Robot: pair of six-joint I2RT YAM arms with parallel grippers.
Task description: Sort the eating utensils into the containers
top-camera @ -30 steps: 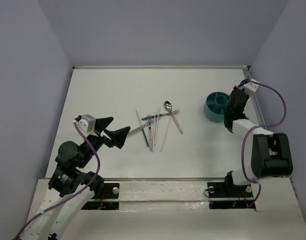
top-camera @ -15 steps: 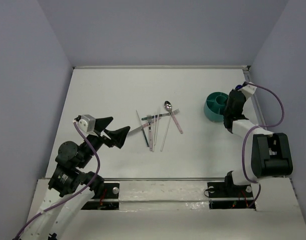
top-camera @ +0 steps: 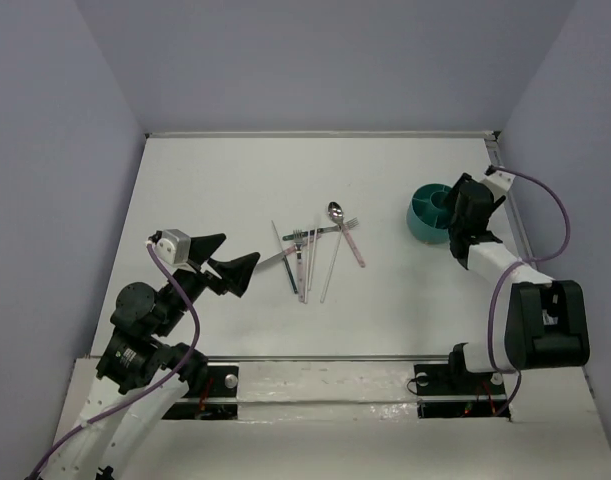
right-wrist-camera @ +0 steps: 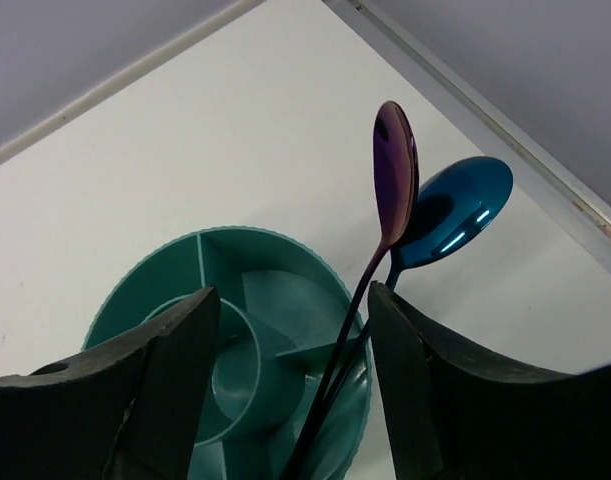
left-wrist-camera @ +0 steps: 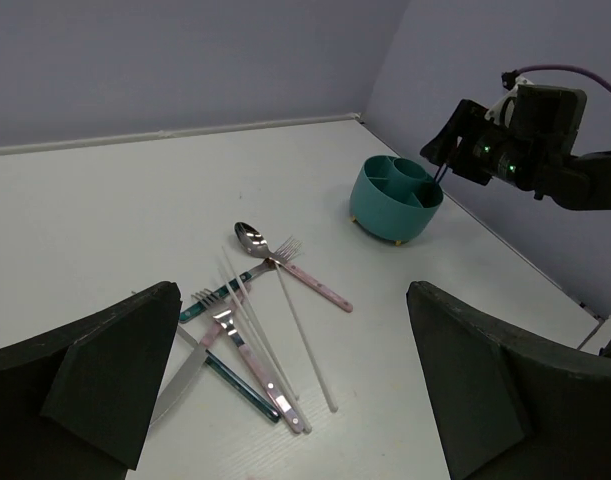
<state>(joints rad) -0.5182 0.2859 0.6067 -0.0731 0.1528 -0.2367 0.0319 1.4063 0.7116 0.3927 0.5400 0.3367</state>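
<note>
The teal container (top-camera: 426, 214) stands at the right; its divided inside (right-wrist-camera: 235, 240) lies right below my right gripper (right-wrist-camera: 292, 295). That gripper is open. Two spoons lean in the container's near-right compartment: a purple-tinted one (right-wrist-camera: 395, 170) and a dark blue one (right-wrist-camera: 455, 210), their handles close to the right finger. The other eating utensils (top-camera: 310, 250) lie in a loose pile mid-table: a silver spoon (left-wrist-camera: 251, 236), a pink-handled fork (left-wrist-camera: 315, 283), white chopsticks (left-wrist-camera: 305, 340), a knife (left-wrist-camera: 185, 372). My left gripper (top-camera: 241, 248) hovers open left of the pile, holding nothing.
The table's right edge rail (right-wrist-camera: 545, 190) runs just beyond the container. The back wall (top-camera: 315, 60) and side walls enclose the white table (top-camera: 205, 180). The right arm (left-wrist-camera: 525, 150) reaches over the container from the right.
My right gripper has opened over the container and let go of the spoon, which now leans there beside the other. The left arm and the pile have not moved.
</note>
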